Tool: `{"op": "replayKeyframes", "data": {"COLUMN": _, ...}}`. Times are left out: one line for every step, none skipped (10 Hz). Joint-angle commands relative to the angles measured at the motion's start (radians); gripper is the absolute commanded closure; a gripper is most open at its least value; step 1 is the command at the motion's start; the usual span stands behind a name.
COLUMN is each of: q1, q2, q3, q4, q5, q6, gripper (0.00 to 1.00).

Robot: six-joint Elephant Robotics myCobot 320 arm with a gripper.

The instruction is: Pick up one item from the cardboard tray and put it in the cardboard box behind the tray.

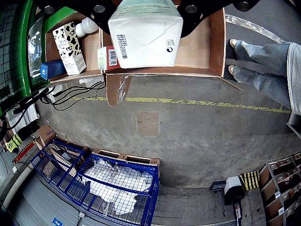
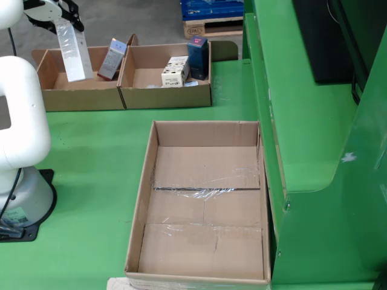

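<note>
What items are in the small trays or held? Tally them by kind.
Cartons: 2, white carton, cow-patterned carton
Boxes: 2, blue box, red-and-white box
Bottles: 1, white bottle
Total: 5

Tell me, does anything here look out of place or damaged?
Nothing looks damaged or spilled. The large cardboard box in the fixed view is empty, with wrinkled clear tape across its bottom. The white carton hangs tilted in the gripper above the left tray. The cow-patterned carton leans against other items.
</note>
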Motion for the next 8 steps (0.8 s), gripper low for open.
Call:
{"op": "replayKeyframes", "data": {"q1": -0.005, "q2": 0.029, "q3": 0.028, "q4": 0.012, "q5": -0.008, "q6": -0.003, "gripper": 0.6}}
{"op": "replayKeyframes", "data": {"q1": -0.005, "q2": 0.029, "q3": 0.028, "q4": 0.012, "q5": -0.008, "q6": -0.003, "gripper": 0.5}}
{"op": "replayKeyframes", "data": {"q1": -0.005, "q2": 0.029, "q3": 0.028, "q4": 0.012, "q5": -0.008, "q6": -0.003, "gripper": 0.4}}
{"op": "replayKeyframes", "data": {"q1": -0.005, "q2": 0.029, "q3": 0.028, "q4": 0.012, "q5": -0.008, "q6": -0.003, "gripper": 0.3}}
{"op": "replayKeyframes", "data": {"q1": -0.005, "q2": 0.029, "q3": 0.028, "q4": 0.012, "q5": -0.008, "q6": -0.003, "gripper": 0.2}}
{"op": "replayKeyframes", "data": {"q1": -0.005, "q2": 0.029, "q3": 0.028, "q4": 0.012, "q5": -0.008, "q6": -0.003, "gripper": 0.1}}
{"op": "replayKeyframes", "data": {"q1": -0.005, "q2": 0.029, "q3": 0.028, "q4": 0.012, "q5": -0.008, "q6": -0.003, "gripper": 0.0}}
{"op": "replayKeyframes", "data": {"q1": -0.005, "q2": 0.029, "q3": 0.028, "q4": 0.012, "q5": -0.008, "q6": -0.003, "gripper": 0.0}}
